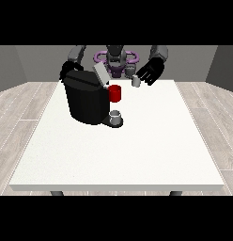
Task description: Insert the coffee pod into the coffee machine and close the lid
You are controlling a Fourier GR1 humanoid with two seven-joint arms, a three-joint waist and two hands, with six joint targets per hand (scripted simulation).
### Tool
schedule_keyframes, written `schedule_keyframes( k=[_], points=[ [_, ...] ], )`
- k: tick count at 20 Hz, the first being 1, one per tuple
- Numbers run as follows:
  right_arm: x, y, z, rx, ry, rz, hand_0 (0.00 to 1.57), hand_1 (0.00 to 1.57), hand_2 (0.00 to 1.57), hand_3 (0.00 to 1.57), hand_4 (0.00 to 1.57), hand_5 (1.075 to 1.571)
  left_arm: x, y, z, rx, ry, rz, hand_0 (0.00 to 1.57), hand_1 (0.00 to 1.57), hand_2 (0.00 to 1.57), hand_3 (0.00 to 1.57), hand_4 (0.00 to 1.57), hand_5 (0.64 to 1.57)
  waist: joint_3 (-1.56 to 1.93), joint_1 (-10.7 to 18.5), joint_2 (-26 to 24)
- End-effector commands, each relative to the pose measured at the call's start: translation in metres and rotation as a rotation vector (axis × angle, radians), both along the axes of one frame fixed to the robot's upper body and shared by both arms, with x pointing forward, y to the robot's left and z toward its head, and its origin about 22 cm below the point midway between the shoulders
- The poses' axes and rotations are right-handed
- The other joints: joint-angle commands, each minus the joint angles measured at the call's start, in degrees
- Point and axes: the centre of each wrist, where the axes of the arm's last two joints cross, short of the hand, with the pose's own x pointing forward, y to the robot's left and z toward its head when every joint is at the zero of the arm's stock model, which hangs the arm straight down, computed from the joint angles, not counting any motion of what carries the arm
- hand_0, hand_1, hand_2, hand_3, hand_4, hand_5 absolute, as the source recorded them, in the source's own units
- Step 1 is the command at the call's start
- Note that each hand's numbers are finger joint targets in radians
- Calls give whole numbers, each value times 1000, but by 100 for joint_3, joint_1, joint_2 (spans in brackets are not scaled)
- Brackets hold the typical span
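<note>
Lid (pixel 100 74) raised, leaving coffee machine (pixel 85 98) ready for loading. Coffee pod (pixel 135 82) on table (pixel 137 155) at one o'clock; beside it, hand at the view's right (pixel 151 72), relaxed, empty. Other hand partly hidden.

The robot (pixel 116 59) is a small humanoid figure at twelve o'clock of the view, built mostly in grey and black. Its torso is a narrow dark grey column with a lighter grey block at the top. A purple ring-shaped frame wraps around the chest, looping out toward three o'clock and nine o'clock of the torso. Both upper arms are rounded light grey shells that darken to black lower down. The hand at the view's right (pixel 150 72), at about one o'clock, is glossy black with thick segmented fingers. The hand at the view's left (pixel 66 69) shows only as a black rounded shape, its fingers indistinct.
</note>
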Motion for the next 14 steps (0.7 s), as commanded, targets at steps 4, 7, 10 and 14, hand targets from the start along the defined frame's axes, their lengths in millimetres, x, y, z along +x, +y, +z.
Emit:
schedule_keyframes(
  k=[4,7,10,14],
  points=[
    [7,12,17,-17,-17,4,0,0,0,0,506,1571,12,-19,39,-47,-73,36,1272,1272,1307,1244,512,1571,1,-273,155],
    [7,0,16,-9,-81,0,0,0,0,0,514,1571,14,3,76,-34,-107,44,1239,1239,1262,1198,476,1571,2,-338,419],
    [19,10,37,-42,-70,9,0,0,0,0,541,1571,20,-26,86,-27,-106,45,1260,1260,1318,1258,490,1571,2,-499,362],
    [16,12,35,-31,-101,-1,0,0,0,0,459,1571,19,-10,109,-35,-158,35,1282,1282,1329,1263,517,1571,2,-528,603]
  ],
)
